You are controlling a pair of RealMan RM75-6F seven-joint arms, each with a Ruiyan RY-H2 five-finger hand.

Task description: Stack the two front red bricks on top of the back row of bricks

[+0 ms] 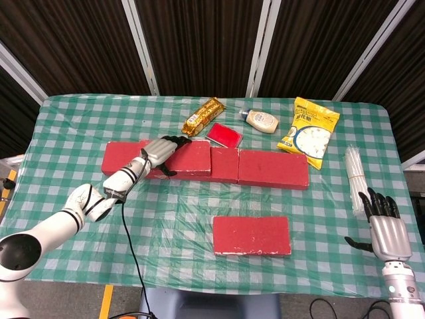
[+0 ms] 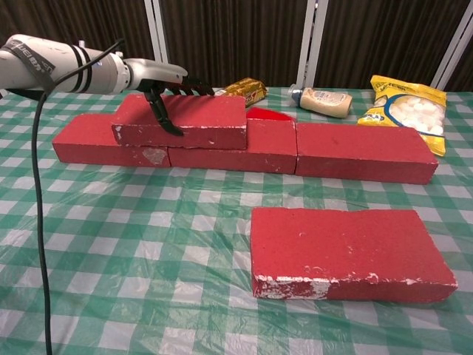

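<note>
One red brick (image 2: 185, 122) lies on top of the back row of bricks (image 2: 362, 151), over its left half, and shows in the head view as the stacked brick (image 1: 189, 158). My left hand (image 2: 164, 80) grips it from above, with fingers over its far edge and the thumb down its front face; in the head view the left hand (image 1: 159, 151) covers the brick's left end. The second red brick (image 1: 252, 235) lies flat alone at the front centre, also seen as the front brick (image 2: 347, 251). My right hand (image 1: 386, 229) hovers at the table's right edge, fingers spread, holding nothing.
Behind the back row lie a gold snack bar (image 1: 204, 115), a small red pack (image 1: 224, 135), a mayonnaise bottle (image 1: 260, 121) and a yellow snack bag (image 1: 310, 131). A bundle of white sticks (image 1: 355, 179) lies at the right. A black cable (image 1: 129, 246) trails from my left arm.
</note>
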